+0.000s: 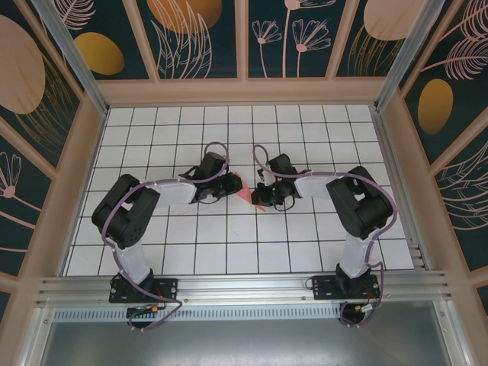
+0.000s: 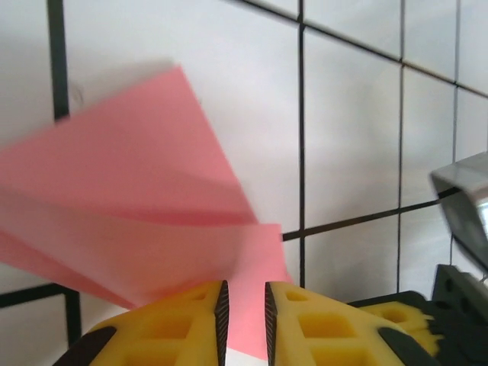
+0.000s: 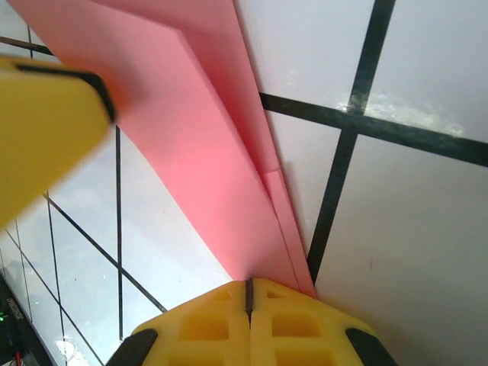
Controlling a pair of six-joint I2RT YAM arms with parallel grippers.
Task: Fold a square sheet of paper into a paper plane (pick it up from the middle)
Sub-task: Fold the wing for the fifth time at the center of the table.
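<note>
White gridded table: part-folded paper plane, mid-crease. Right gripper pinches its edge; left gripper slightly parted around it. Next: likely regrip, press fold flat.

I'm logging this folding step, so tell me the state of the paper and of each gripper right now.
pink paper: folded over in layers, narrow end caught by the right gripper.
left gripper: jaws slightly apart, paper showing in the gap.
right gripper: jaws shut on the paper's narrow end.
</note>
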